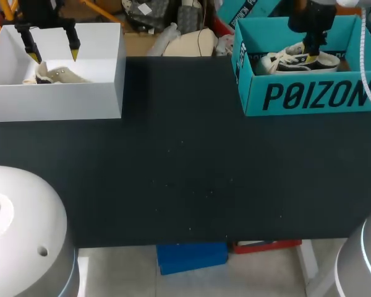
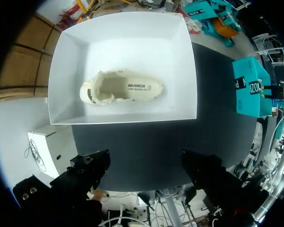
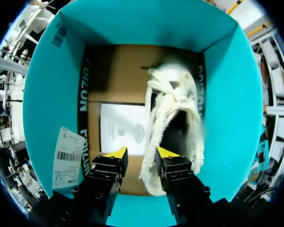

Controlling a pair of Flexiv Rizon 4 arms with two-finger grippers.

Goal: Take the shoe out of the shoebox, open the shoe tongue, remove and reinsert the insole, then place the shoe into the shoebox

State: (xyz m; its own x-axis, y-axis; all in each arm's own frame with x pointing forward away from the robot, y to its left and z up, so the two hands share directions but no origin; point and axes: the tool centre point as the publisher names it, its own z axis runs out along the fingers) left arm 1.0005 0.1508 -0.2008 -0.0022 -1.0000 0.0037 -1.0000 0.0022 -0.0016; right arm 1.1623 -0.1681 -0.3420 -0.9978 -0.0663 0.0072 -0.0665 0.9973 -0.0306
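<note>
A black-and-white sneaker (image 1: 290,62) lies in the teal shoebox (image 1: 309,96) at the back right. My right gripper (image 1: 310,59) reaches down into that box over the shoe's middle. In the right wrist view the shoe (image 3: 175,99) shows white laces, and its near edge runs in between the fingers of the right gripper (image 3: 141,153) against one of them; bare box floor shows beside the other, so the jaws stand open. A cream shoe (image 1: 59,75) (image 2: 120,87) lies in the white box (image 1: 55,99) (image 2: 66,61) at the back left, with my left gripper (image 1: 54,55) (image 2: 146,163) open well above it.
The black table (image 1: 185,173) stretches between the two boxes and out to its front edge. A white paper sheet (image 3: 120,127) lies on the teal box's (image 3: 52,94) brown floor beside the shoe.
</note>
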